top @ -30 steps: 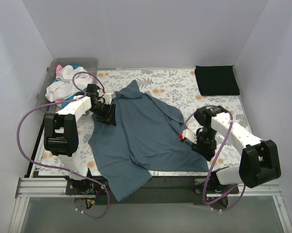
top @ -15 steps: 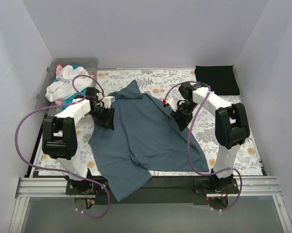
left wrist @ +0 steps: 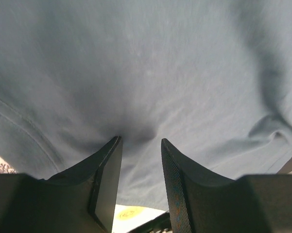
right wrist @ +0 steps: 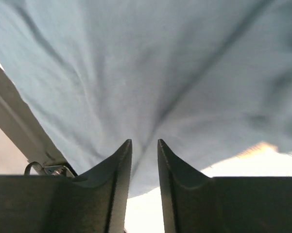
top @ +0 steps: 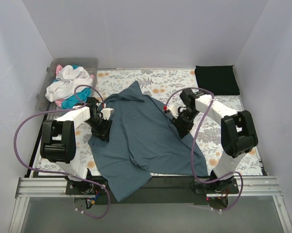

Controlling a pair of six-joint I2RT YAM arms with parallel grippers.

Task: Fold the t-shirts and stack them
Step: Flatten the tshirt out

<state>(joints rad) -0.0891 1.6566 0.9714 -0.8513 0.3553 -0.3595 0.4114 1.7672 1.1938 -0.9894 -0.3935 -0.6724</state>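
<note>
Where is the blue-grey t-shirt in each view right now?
Top external: blue-grey t-shirt spread centrally between the arms.
Left wrist: shirt fills the frame beyond the left end effector.
Right wrist: likewise, beyond the right end effector.
Shared landmark: end effectors, left and right, on its side edges overhead.

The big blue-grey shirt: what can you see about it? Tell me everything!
The slate blue-grey t-shirt is big, plain, soft-looking cloth with a stitched hem along its edge. It lies spread out but wrinkly on the floral table cloth, and one lower corner hangs over the table's near edge. The left arm's fingers stand apart over its left side and the right arm's fingers stand apart over its right side. Creases run under both grippers.
</note>
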